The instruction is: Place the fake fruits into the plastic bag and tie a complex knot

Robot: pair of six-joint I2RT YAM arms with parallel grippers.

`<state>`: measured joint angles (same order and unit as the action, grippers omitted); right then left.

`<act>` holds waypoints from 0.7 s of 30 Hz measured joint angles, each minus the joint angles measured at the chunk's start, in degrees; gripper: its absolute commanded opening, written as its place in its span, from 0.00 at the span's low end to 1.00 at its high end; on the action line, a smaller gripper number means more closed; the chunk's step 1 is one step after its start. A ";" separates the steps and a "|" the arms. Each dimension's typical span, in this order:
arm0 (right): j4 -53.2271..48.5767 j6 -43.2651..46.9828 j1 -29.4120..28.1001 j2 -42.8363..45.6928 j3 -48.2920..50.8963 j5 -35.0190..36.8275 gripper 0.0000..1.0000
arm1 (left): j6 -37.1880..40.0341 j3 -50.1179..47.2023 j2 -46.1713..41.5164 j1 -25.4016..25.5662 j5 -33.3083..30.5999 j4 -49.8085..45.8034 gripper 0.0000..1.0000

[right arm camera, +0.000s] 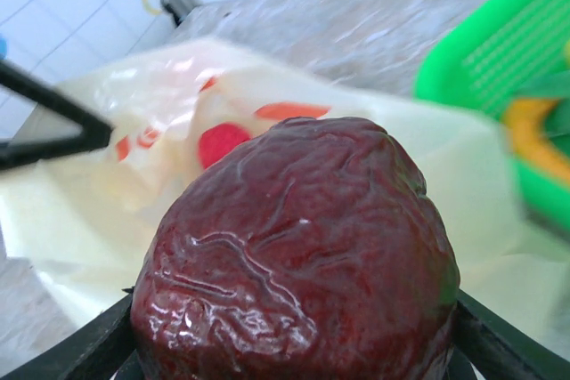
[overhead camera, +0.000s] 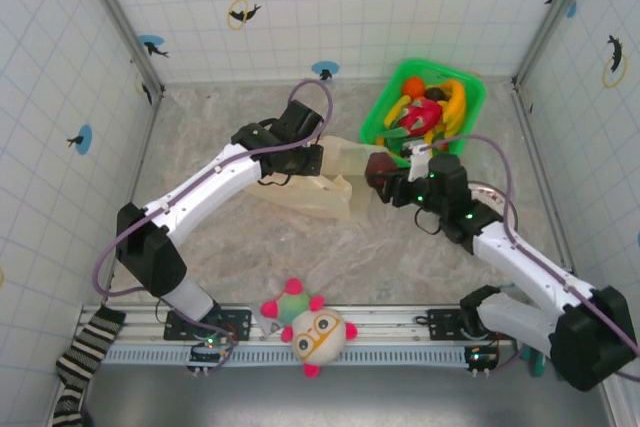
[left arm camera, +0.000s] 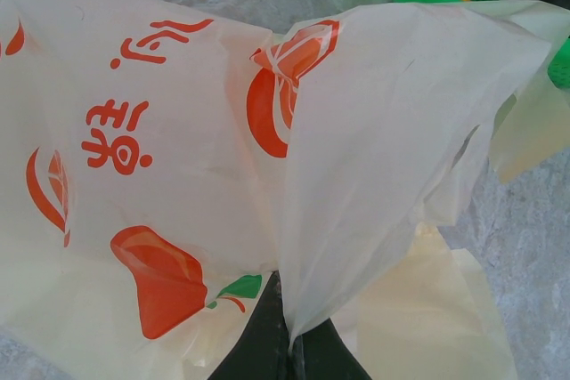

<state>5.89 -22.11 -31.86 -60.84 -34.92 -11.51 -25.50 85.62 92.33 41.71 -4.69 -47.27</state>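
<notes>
The cream plastic bag (overhead camera: 325, 179) with orange-red fruit prints lies mid-table, its mouth facing right. My left gripper (left arm camera: 294, 349) is shut on a fold of the plastic bag (left arm camera: 383, 131) and lifts it. My right gripper (overhead camera: 385, 172) is shut on a wrinkled dark maroon fruit (right arm camera: 298, 260), held just right of the bag's mouth. Through the plastic bag (right arm camera: 178, 157) a red fruit (right arm camera: 223, 142) shows inside. More fake fruits (overhead camera: 432, 107), red, orange and yellow, lie in the green basket (overhead camera: 470, 97).
The green basket stands at the back right, close to the right arm. A round pink-spiked plush toy with glasses (overhead camera: 312, 330) sits at the near edge between the arm bases. A striped sock (overhead camera: 85, 352) hangs at the near left. Tiled walls enclose the table.
</notes>
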 measured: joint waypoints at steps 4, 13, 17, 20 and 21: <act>8.98 -2.71 -6.49 -9.90 -0.11 3.69 0.59 | 0.02 -0.02 0.00 0.00 0.00 -0.02 0.00; 20.81 -4.39 -13.88 -30.47 -8.15 13.44 0.62 | 0.02 -0.72 -0.02 0.00 -0.26 -0.07 0.00; 23.96 -4.55 -14.67 -36.39 -12.02 15.93 0.72 | 0.00 -1.53 -0.02 0.00 -0.83 -0.31 0.00; 25.31 -5.11 -14.71 -38.88 -12.74 16.92 0.79 | 0.00 -1.62 -0.02 0.00 -1.22 -0.68 0.00; 25.29 -5.14 -14.71 -39.19 -12.74 17.14 0.81 | 0.00 -1.62 -0.02 0.00 -1.38 -0.68 0.00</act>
<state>31.18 -27.24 -46.57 -100.03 -47.66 5.63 -25.50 84.01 92.31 41.71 -6.07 -47.94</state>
